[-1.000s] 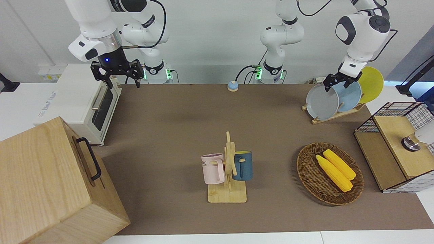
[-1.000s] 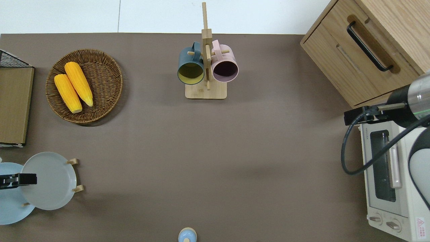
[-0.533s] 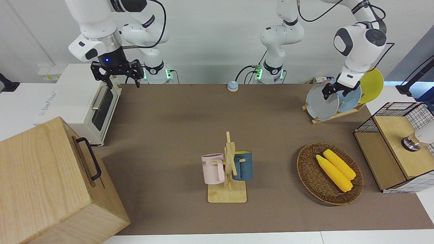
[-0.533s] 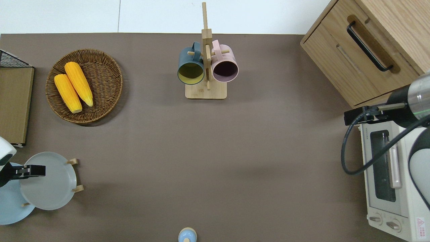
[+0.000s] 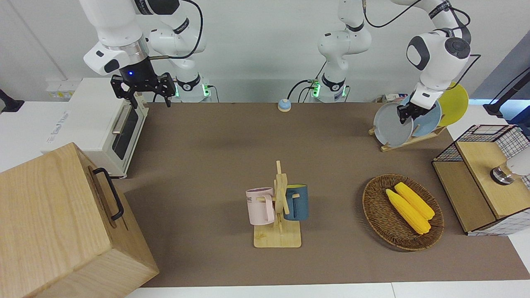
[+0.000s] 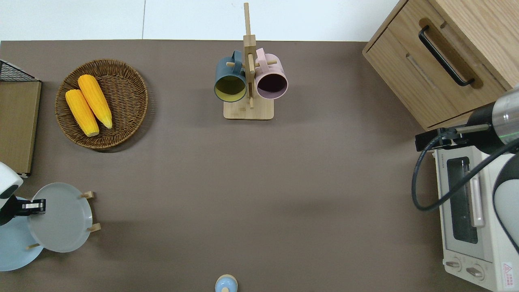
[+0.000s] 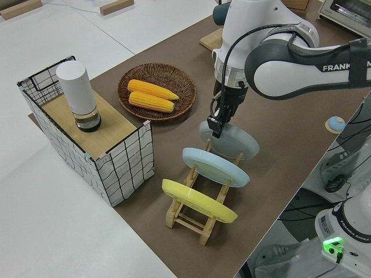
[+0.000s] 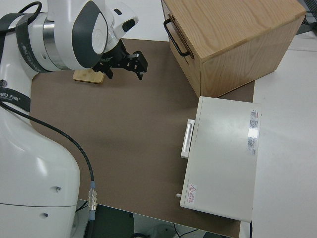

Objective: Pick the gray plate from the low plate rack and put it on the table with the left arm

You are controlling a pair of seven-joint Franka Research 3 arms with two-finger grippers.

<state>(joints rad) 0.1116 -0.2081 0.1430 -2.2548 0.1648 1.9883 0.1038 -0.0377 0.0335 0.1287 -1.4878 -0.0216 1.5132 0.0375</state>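
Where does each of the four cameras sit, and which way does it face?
Front view: across the table, facing both arms; left gripper at the gray plate in the low plate rack.
Overhead view: straight down on the table; left gripper at the frame's edge, part of the right arm.
Left side view: raised at the left arm's end, looking along the rack; left gripper shows.
Right side view: above the parked right arm; right gripper, toaster oven.
Shared: the first three all show the gray plate.
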